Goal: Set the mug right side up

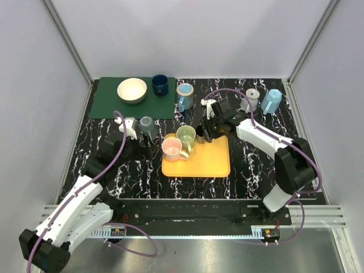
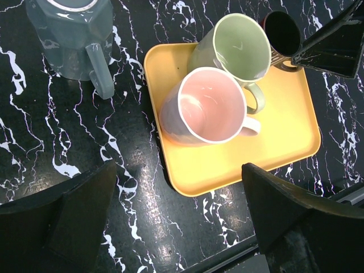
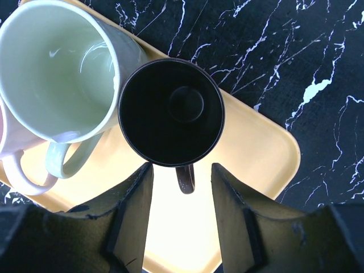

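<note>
A black mug (image 3: 170, 111) stands upright, mouth up, at the middle of the far edge of the yellow tray (image 3: 256, 153). Its handle (image 3: 185, 177) points between the fingers of my right gripper (image 3: 182, 170), which is open, with a gap on each side of the handle. From above, the right gripper (image 1: 209, 129) hovers by the black mug (image 1: 200, 134). A green mug (image 3: 54, 68) and a pink mug (image 2: 207, 105) stand upright beside it on the tray. My left gripper (image 2: 179, 170) is wide open and empty over the table just left of the tray.
A grey mug (image 2: 74, 34) stands on the table left of the tray, close to the left wrist. On the green mat (image 1: 108, 105) at the back are a cream bowl (image 1: 132, 90) and a dark blue mug (image 1: 160, 85). Three more mugs (image 1: 185, 96) (image 1: 250, 99) (image 1: 272, 100) stand along the back.
</note>
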Robot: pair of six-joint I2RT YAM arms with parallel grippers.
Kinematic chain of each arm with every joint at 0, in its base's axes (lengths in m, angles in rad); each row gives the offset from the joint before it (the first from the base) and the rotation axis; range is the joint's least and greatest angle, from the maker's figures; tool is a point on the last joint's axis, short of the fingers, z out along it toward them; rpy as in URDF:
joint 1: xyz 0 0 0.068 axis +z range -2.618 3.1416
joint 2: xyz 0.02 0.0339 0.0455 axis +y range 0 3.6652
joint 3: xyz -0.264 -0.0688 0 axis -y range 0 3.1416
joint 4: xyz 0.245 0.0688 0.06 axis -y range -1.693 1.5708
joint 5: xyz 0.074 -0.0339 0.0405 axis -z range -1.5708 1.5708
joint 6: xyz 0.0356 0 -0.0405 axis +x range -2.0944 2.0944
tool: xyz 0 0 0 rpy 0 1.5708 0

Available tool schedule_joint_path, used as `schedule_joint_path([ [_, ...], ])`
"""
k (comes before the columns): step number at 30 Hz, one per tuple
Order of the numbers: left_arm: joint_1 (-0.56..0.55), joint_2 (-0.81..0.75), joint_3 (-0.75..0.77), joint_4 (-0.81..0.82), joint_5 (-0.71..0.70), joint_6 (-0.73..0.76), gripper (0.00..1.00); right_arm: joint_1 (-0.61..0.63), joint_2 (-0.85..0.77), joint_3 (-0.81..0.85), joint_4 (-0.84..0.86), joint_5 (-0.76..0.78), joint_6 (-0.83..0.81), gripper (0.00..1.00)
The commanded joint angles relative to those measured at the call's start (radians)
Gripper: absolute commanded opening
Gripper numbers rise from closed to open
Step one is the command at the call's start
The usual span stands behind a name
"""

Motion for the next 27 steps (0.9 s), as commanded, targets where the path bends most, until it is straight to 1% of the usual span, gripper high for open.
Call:
schedule_joint_path([
  [1,-0.004,0.003,-0.001,0.04,0.02,0.007,0.94,0.01,-0.017,-0.004,0.037,0.012,-0.017,0.51],
  [11,-0.004,0.012,-0.002,0.043,0.022,0.004,0.94,0.011,0.0,-0.012,0.043,0.012,-0.015,0.5],
  [16,-0.004,0.013,-0.004,0.043,0.025,0.006,0.94,0.011,-0.019,-0.035,0.057,-0.01,-0.017,0.53],
  [18,-0.004,0.015,-0.005,0.046,0.028,0.004,0.94,0.011,-0.023,-0.044,0.058,-0.013,-0.015,0.53],
  [19,-0.004,0.015,-0.006,0.046,0.028,0.003,0.94,0.011,-0.023,-0.047,0.06,-0.008,-0.042,0.53],
  [27,-0.004,0.015,-0.007,0.048,0.028,0.001,0.94,0.011,-0.025,-0.06,0.075,-0.008,-0.043,0.51],
])
